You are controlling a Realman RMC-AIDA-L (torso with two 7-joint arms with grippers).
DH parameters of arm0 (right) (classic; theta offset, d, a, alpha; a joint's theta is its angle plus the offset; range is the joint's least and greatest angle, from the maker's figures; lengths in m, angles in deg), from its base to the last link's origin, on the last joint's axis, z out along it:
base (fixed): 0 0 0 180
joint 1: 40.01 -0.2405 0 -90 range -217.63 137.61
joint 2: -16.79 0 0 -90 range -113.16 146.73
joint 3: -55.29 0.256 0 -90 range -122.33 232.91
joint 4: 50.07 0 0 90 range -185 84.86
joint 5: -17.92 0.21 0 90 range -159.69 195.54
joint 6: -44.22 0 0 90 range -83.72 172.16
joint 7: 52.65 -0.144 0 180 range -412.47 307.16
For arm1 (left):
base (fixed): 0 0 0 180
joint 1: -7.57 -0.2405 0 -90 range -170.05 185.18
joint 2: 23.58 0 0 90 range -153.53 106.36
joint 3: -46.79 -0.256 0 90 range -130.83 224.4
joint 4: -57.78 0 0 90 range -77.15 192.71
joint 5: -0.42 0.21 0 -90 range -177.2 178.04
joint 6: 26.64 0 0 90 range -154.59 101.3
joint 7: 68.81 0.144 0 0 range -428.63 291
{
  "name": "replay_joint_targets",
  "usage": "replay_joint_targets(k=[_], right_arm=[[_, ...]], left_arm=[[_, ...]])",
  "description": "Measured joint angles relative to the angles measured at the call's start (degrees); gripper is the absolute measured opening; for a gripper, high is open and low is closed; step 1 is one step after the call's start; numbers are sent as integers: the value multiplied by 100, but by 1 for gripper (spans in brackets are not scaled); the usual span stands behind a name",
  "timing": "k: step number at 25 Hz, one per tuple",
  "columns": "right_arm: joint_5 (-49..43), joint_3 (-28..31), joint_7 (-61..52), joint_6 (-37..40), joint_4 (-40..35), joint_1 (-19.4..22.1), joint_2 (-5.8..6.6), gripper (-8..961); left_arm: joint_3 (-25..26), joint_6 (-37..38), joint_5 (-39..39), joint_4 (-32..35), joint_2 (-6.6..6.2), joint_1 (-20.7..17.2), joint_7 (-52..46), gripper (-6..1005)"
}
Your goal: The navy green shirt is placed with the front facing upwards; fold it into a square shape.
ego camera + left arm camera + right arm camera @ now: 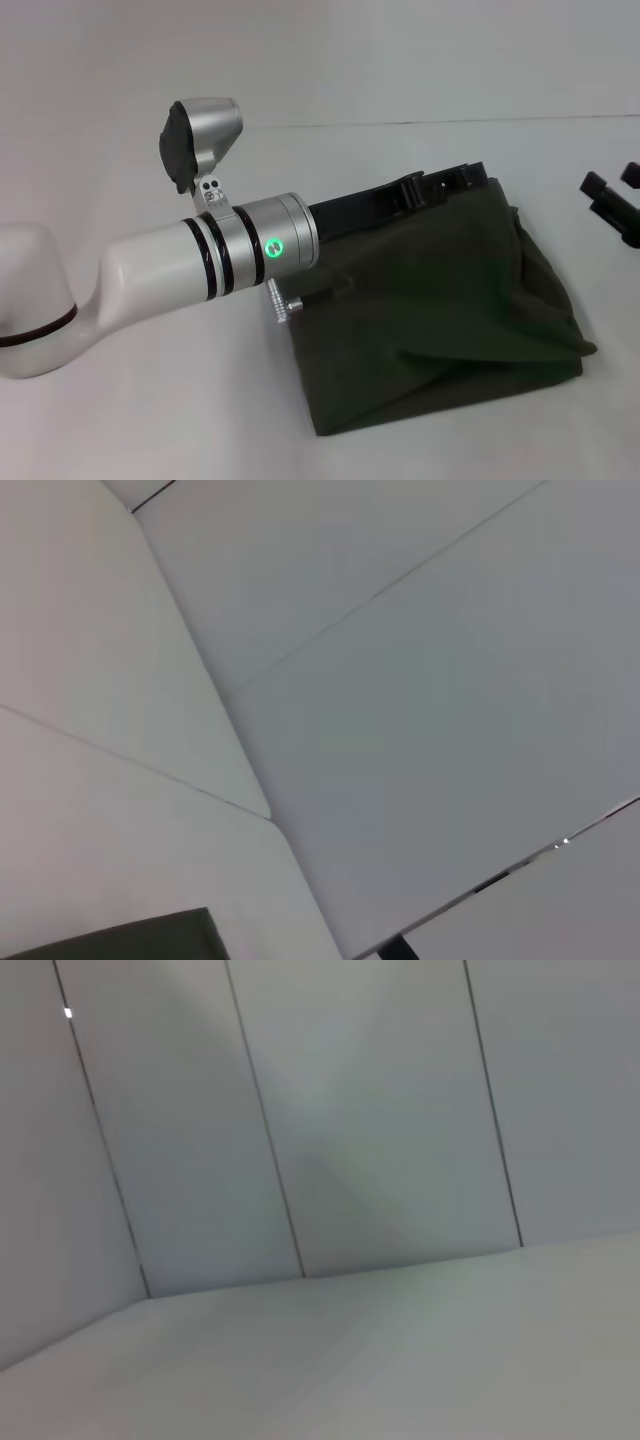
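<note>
Fabric of the dark olive-green cotton shirt (440, 320) lies folded into a rough, rumpled square on the white counter (150, 420), filling the centre right of the head frame. My left end effector (450, 182) reaches across from the left of the frame to the shirt's far edge, where I cannot tell how far its fingers are spread or whether they hold cloth. My right end effector (612, 195) hangs at the right edge of the frame, apart from the shirt, its black fingers spread and holding nothing.
</note>
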Motion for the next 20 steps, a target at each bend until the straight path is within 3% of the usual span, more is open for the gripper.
replay_joint_targets(k=[6, 8, 11, 15, 20], right_arm=[[-12, -1134, -374, 228, -279, 41, 89, 697], [-23, -1698, -460, 490, -518, 67, 53, 697], [-77, -1974, -471, 758, -692, 86, 15, 697], [-451, -2217, -551, 1344, -1006, 149, -2, 696], [-659, -2149, -555, 1733, -1492, 527, 4, 699]], left_arm=[[150, 514, 38, -11, -28, -59, 494, 668], [324, 785, 66, -18, -40, -143, 725, 749], [607, 1102, 115, -19, -49, -286, 945, 934], [984, 1466, 229, -13, -56, -477, 1133, 962], [1333, 1793, 554, -4, -55, -583, 1183, 969]])
